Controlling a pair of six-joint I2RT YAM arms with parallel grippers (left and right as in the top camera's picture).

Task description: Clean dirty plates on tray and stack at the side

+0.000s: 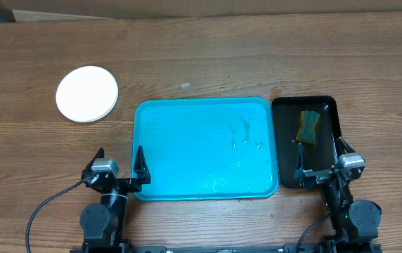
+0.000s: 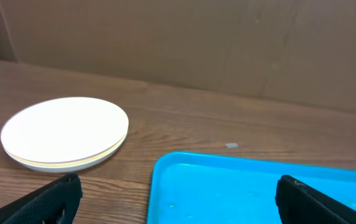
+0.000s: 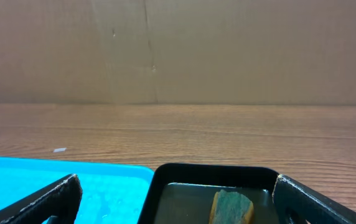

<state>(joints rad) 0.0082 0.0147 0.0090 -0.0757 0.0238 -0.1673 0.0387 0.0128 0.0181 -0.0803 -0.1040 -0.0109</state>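
The plates (image 1: pixel 87 93) lie stacked on the wooden table at the far left, a white one on top; the left wrist view shows the stack (image 2: pixel 65 133) with a yellow edge between white ones. The turquoise tray (image 1: pixel 202 149) sits in the middle, wet, with nothing on it (image 2: pixel 252 186). My left gripper (image 1: pixel 119 164) stands open at the tray's near left corner, nothing between its fingers. My right gripper (image 1: pixel 320 166) stands open over the near end of the black tray, holding nothing.
A narrow black tray (image 1: pixel 306 140) lies right of the turquoise one, with a green-and-yellow sponge (image 1: pixel 308 126) in it (image 3: pixel 231 207). A small pale scrap (image 1: pixel 185 86) lies on the table behind the turquoise tray. Brown cardboard stands along the table's far edge.
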